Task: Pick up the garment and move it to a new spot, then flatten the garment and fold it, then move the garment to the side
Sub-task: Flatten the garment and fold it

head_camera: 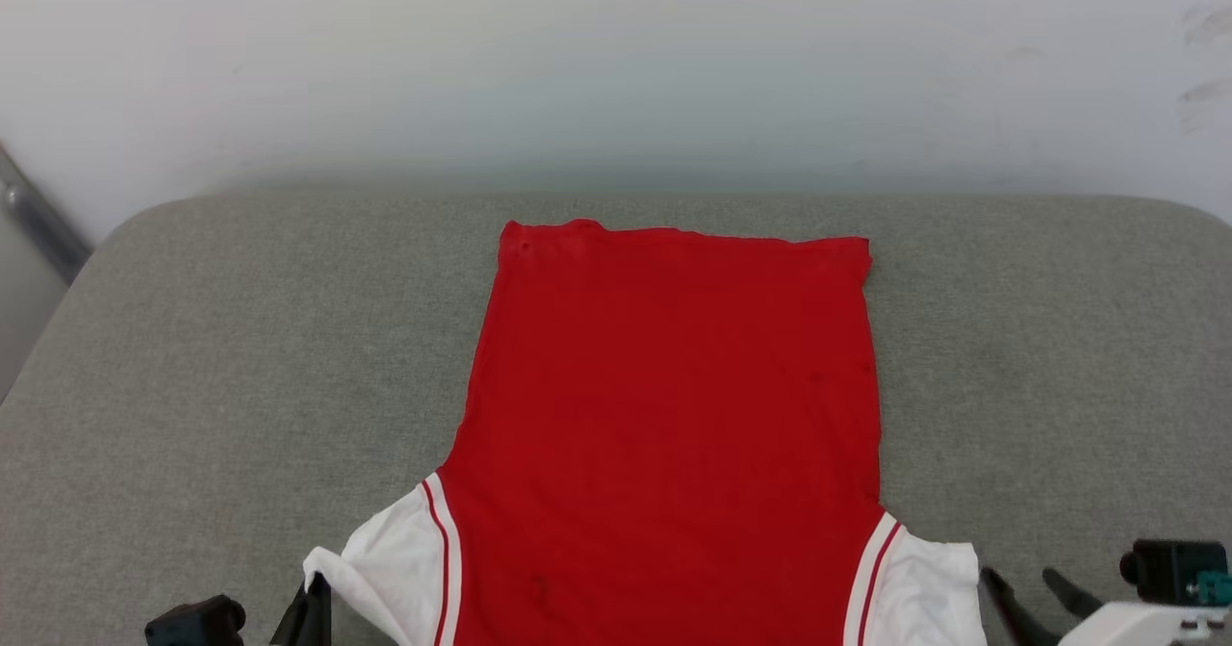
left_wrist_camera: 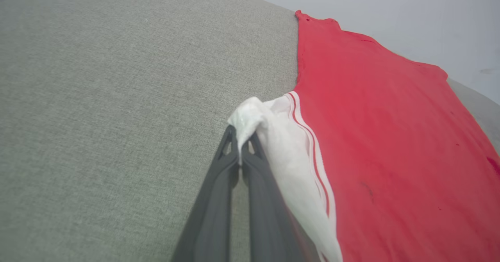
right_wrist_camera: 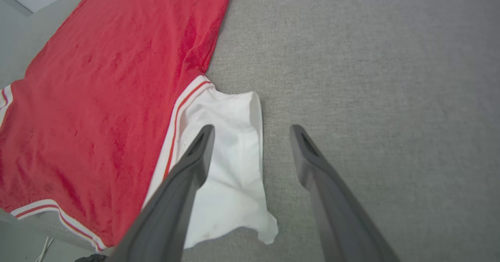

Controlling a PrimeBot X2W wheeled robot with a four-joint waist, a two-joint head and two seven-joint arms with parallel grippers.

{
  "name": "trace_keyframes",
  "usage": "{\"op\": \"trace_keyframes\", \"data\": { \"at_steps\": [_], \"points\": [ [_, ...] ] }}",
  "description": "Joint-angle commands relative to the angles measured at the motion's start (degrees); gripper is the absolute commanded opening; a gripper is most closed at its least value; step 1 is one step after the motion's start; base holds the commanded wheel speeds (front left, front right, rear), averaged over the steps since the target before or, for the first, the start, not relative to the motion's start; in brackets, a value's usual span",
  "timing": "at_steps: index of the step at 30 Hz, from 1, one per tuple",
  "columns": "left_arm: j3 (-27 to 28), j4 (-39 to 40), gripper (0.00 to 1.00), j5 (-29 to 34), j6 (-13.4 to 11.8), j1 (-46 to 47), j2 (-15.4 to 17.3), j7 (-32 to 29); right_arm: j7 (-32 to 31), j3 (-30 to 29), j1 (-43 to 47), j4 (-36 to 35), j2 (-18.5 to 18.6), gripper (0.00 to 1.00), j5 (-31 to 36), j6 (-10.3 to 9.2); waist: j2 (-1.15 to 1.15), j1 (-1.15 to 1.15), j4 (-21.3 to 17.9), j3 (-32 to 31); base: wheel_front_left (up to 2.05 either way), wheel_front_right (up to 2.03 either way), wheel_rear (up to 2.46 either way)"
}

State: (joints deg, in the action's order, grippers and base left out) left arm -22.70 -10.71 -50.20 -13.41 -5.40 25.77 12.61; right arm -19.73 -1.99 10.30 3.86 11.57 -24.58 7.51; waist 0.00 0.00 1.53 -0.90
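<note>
Wrist views settle it — left hand (left_wrist_camera: 241,138) grips the garment (left_wrist_camera: 390,137), right hand (right_wrist_camera: 252,128) released.

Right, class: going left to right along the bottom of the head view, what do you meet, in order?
Left gripper → white sleeve it pinches → red body of the garment → other white sleeve → right gripper, open.

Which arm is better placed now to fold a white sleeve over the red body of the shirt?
Left. The left gripper is shut on the left sleeve, bunched at its fingertips. The right gripper is open over the edge of the right sleeve and holds nothing, so it would probably need to grip first.
</note>
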Motion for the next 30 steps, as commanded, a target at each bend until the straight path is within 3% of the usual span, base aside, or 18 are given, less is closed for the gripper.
{"op": "trace_keyframes", "data": {
  "at_steps": [1, 5, 10, 19, 25, 30],
  "points": [
    [-0.04, 0.56, 0.00, 0.39, -0.28, 0.87, 0.18, 0.26, -0.05, -0.06, -1.83, 0.04, 0.79, 1.00, 0.67, -0.04, 0.00, 0.00, 0.38, 0.66, 0.00, 0.00, 0.00],
    [-0.74, 4.61, 0.00, 2.98, -1.60, 3.61, 0.73, 0.32, -1.03, -1.15, -12.10, 2.52, 2.37, 1.00, 0.36, -0.04, 0.00, 0.00, 1.50, 5.09, 0.00, 0.00, 0.00],
    [-1.25, 10.77, 0.00, 5.95, -2.81, 8.26, 0.51, 0.63, -4.45, -2.81, -29.03, 10.75, 4.34, 1.00, -2.00, -0.04, 0.00, 0.00, 3.53, 13.42, 0.00, 0.00, 0.00],
    [-3.36, 16.47, 0.00, 10.17, -2.51, 16.85, -0.76, 0.56, -15.32, -2.76, -55.65, 26.18, 7.73, 1.00, -2.26, -0.03, 0.00, 0.00, 8.37, 25.56, 0.00, 0.00, 0.00],
    [-4.06, 17.87, 0.00, 11.63, -1.62, 20.41, -2.38, 1.26, -22.12, -2.23, -67.07, 32.92, 8.58, 1.00, -0.42, -0.04, 0.00, 0.00, 10.73, 30.92, 0.00, 0.00, 0.00],
    [-4.86, 18.04, 0.00, 12.67, -0.79, 22.44, -3.63, 1.73, -25.09, -2.04, -71.59, 37.18, 8.03, 1.00, 0.48, -0.04, 0.00, 0.00, 12.05, 33.46, 0.00, 0.00, 0.00]
  ]
}}
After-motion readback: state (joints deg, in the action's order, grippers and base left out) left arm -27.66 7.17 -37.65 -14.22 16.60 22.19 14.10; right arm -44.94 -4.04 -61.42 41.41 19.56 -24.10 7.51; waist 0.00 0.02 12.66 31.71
